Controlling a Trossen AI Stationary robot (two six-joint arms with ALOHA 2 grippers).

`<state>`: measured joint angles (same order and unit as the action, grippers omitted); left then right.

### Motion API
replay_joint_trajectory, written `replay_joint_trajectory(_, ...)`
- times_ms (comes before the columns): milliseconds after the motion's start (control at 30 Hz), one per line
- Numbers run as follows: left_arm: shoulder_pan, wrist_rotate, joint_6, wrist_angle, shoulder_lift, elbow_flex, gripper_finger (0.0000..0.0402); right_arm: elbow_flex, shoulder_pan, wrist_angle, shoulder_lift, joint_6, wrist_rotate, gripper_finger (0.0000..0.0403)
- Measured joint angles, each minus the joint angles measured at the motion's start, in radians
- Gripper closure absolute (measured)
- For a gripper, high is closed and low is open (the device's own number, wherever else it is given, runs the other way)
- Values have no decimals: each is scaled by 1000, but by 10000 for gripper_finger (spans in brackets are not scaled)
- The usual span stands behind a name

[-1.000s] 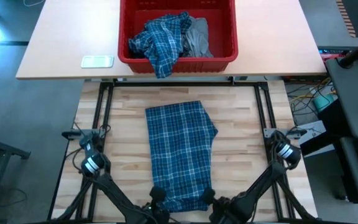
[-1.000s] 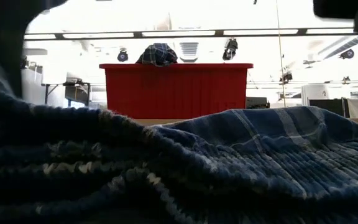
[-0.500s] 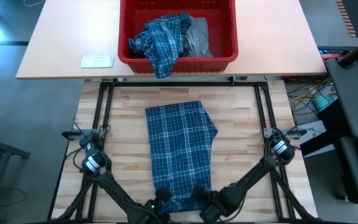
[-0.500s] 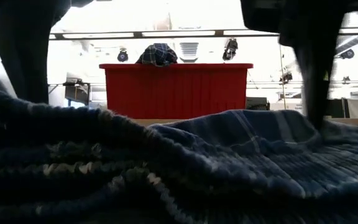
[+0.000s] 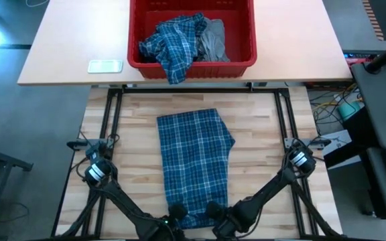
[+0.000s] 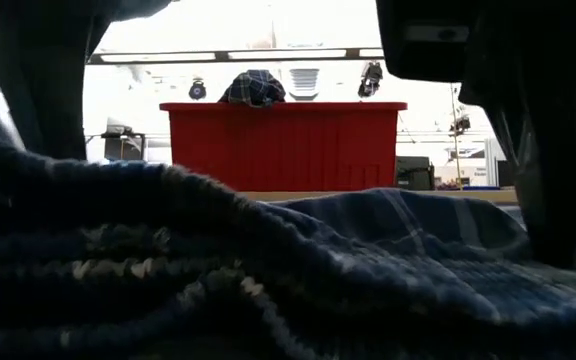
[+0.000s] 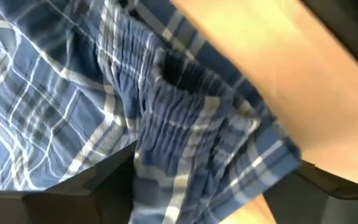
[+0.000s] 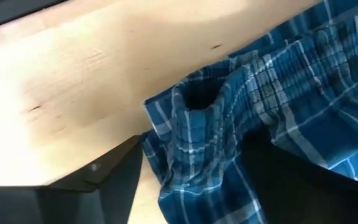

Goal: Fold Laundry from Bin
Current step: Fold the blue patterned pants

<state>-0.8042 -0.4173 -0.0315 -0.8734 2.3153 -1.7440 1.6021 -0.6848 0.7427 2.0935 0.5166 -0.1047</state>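
Observation:
A blue-and-white plaid garment [image 5: 194, 161] lies flat and folded lengthwise on the wooden table, its gathered waistband at the near edge. My left gripper [image 5: 177, 213] is open and points down over the waistband's near left corner [image 7: 185, 118]. My right gripper [image 5: 213, 211] is open over the near right corner [image 8: 197, 106]. Each has bunched cloth between its fingers. The red bin [image 5: 133, 40] stands on the far table. It holds more plaid laundry [image 5: 173, 40] and a grey piece [image 5: 213, 40]; a plaid end hangs over its near wall. My left gripper comes from above, slanting down, with its fingers [image 7: 73, 186] on either side of the gathered waistband's corner [image 7: 166, 155]. The cloth lies against them, bunched but flat on the table. My right gripper comes down the same way. One finger [image 8: 98, 180] stands beside the waistband's corner edge [image 8: 160, 162], and the other [image 6: 553, 230] rests on the plaid cloth. The garment stays on the table.
A small white flat object [image 5: 104, 65] lies on the far table, left of the bin. Bare wood [image 5: 126, 147] shows on both sides of the garment. Black frame bars [image 5: 112, 107] run along the table's left, right and far edges.
Both grippers have come down onto the garment's near end. My right gripper has also moved toward the table's left, closer to the left one. In the low view the cloth under the right fingers sits lower than before. The rest of the garment has not moved.

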Motion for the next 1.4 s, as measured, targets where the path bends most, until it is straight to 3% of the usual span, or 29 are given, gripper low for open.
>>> replay_joint_trajectory(267,5,-2,-23,273,-1,69,271,0,22,-22,29,-41,69,267)
replay_joint_trajectory(433,8,-6,-186,236,4,49,384,1,14,-37,34,-142,45,372)
replay_joint_trajectory(533,9,-13,-234,117,8,-14,383,9,13,-28,19,-227,25,380)
replay_joint_trajectory(667,12,-68,-208,-172,18,-158,392,36,16,64,-39,-322,8,383)
replay_joint_trajectory(833,12,-98,-239,-367,-19,-323,396,53,23,138,-199,-420,27,384)
replay_joint_trajectory(1000,27,-162,-342,-490,-82,-394,396,15,51,151,-343,-482,26,384)
replay_joint_trajectory(1233,55,-160,-476,-332,-238,-312,397,-8,85,153,-424,-614,27,384)
replay_joint_trajectory(1300,54,-105,-496,-219,-277,-261,397,-16,73,142,-410,-656,42,384)
replay_joint_trajectory(1400,35,10,-571,-52,-291,-189,397,-18,31,73,-368,-758,147,384)
